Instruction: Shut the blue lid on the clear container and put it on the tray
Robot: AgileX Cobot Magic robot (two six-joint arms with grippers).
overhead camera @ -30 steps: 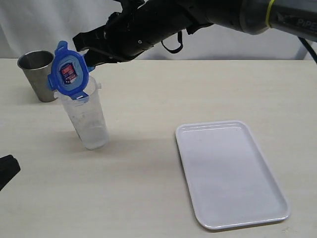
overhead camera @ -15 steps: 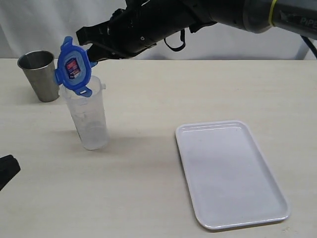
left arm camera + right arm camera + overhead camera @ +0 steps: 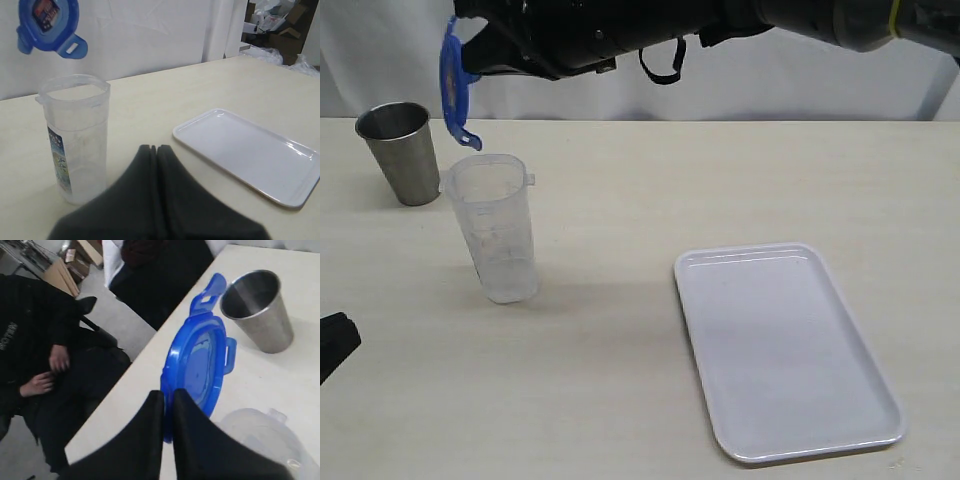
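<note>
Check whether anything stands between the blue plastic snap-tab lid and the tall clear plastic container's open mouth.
Nothing visible does. The right gripper holds the blue lid on edge above the clear container; the grey metal cup stands apart, off to one side.

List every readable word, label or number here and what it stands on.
No text reads clearly.
Sticker on the blue lid: blurred, unreadable.
Label on the clear container: too small.
White lettering on a seated person's dark clothing: blurred.
</note>
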